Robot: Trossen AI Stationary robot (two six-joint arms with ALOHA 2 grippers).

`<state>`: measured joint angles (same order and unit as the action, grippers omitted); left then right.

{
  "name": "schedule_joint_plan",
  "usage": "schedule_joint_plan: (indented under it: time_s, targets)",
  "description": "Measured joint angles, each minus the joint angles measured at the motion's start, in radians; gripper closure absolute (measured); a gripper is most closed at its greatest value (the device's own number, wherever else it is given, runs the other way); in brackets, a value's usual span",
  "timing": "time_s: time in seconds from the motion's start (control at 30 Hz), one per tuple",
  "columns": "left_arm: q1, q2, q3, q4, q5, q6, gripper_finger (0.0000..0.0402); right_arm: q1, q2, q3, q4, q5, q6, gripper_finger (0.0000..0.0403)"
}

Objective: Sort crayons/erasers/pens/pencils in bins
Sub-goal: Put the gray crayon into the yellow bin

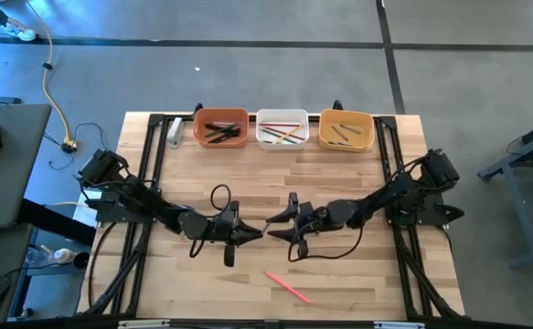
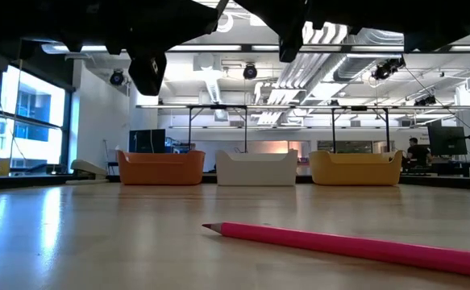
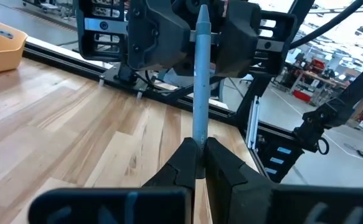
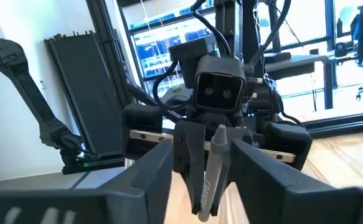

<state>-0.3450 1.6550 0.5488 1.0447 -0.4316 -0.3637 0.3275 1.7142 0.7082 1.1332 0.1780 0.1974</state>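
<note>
Grey crayon passing between two end effectors above mid-bench

Left end effector [image 3: 197, 163] is clamped on the slim grey crayon; right end effector [image 4: 201, 177], jaws spread, brackets its far tip at 3 o'clock, facing left's.

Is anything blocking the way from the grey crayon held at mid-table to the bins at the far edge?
Nothing visible does. The left gripper is shut on the grey crayon, with bare table between it and the bins.

Grey concrete floor [image 1: 275, 23] crossed by dark seams; tall windows [image 2: 29, 121] at the left; exposed white ceiling ducts [image 2: 315, 48] and strip lights [image 2: 218, 48] overhead.
</note>
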Motion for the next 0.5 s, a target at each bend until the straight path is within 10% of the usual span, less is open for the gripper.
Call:
schedule_joint_plan:
  time_s: [0.5]
  targets:
    - [0.018,0.000,0.000,-0.001,0.008,0.011,0.0399,-0.009,0.000,0.000,0.000,0.004,-0.012,0.0396]
